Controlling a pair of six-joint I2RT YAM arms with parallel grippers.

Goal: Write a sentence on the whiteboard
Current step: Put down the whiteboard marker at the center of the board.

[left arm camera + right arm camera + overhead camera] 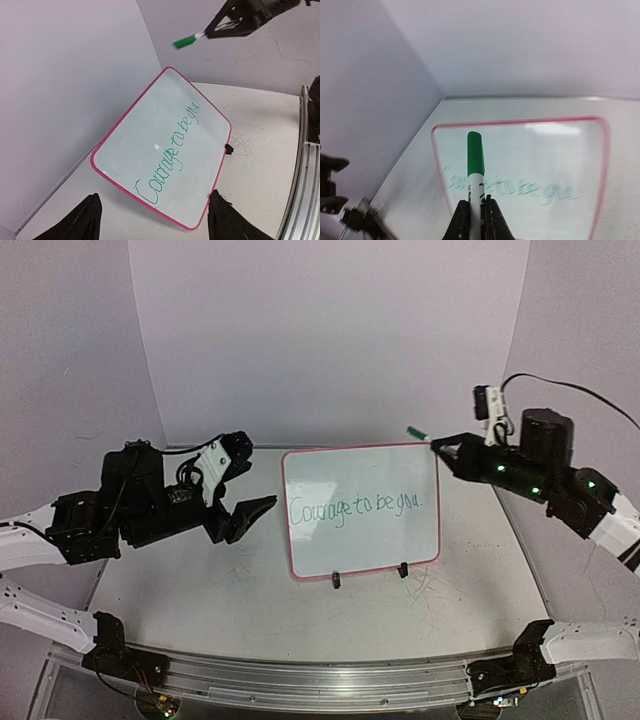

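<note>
Whiteboard [365, 545] is standing mid-table, propped leaning back on 2 black clips [336, 580], face toward the arm bases, long axis running left-right. The sentence [357, 508], "Courage to be you.", follows that axis at about mid-height, starting near the left frame and ending close to the right one. Left gripper [255, 478] hangs just off the board's left edge, jaws spread wide, nothing in them and not touching the frame. Right gripper [437, 447] is clamped on a green marker [416, 430] by the board's top right corner, green end aimed up-left, off the surface. There's bare tabletop [450, 620] in front of the board and a strip on either side.
</note>
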